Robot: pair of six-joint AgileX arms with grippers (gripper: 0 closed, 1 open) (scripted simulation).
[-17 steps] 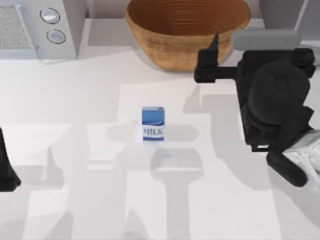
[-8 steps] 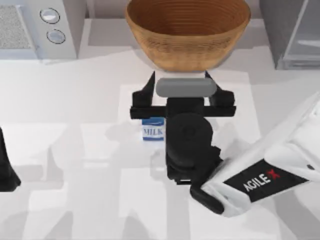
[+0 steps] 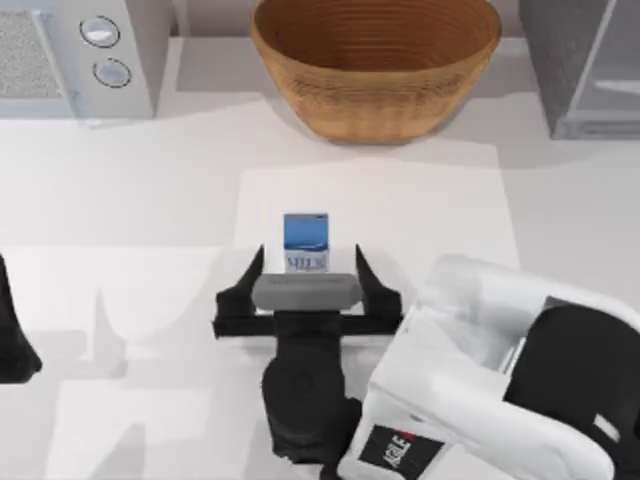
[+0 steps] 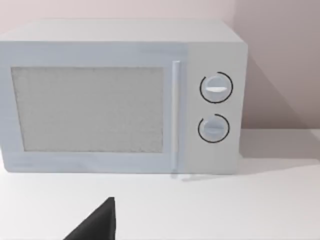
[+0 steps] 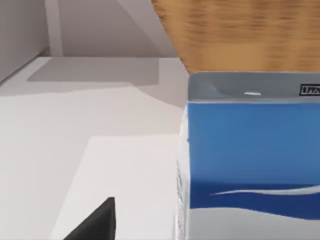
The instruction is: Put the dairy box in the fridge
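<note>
**Right gripper drawn back to the near side of the milk carton**

Half a second ago the right gripper [image 3: 306, 262] hung over the table between the carton and the basket; now it has swung back toward the near edge and sits just on the near side of the dairy box [image 3: 306, 242], fingers pointing toward it. Its two black fingers [image 3: 250, 275] are spread wide — wider than the carton — and hold nothing. From above, the fingertips reach level with the carton's lower band, one on each side and apart from it, though whether they are down at carton height or above it is hard to judge from this angle.

The dairy box stands upright at mid-table, where it stood in both earlier frames. The right wrist view has it close up [image 5: 250, 155], blue face toward the camera, with the wicker basket [image 5: 235, 35] behind it.

Farther out, the basket [image 3: 375, 65] sits at the table's far edge, well apart from the carton. The fridge [image 3: 575, 65] stands in the far right corner, the microwave [image 3: 75, 55] in the far left one — also seen face-on from the left wrist [image 4: 122, 95].

The left gripper [image 3: 12, 335] is parked at the table's left edge.
</note>
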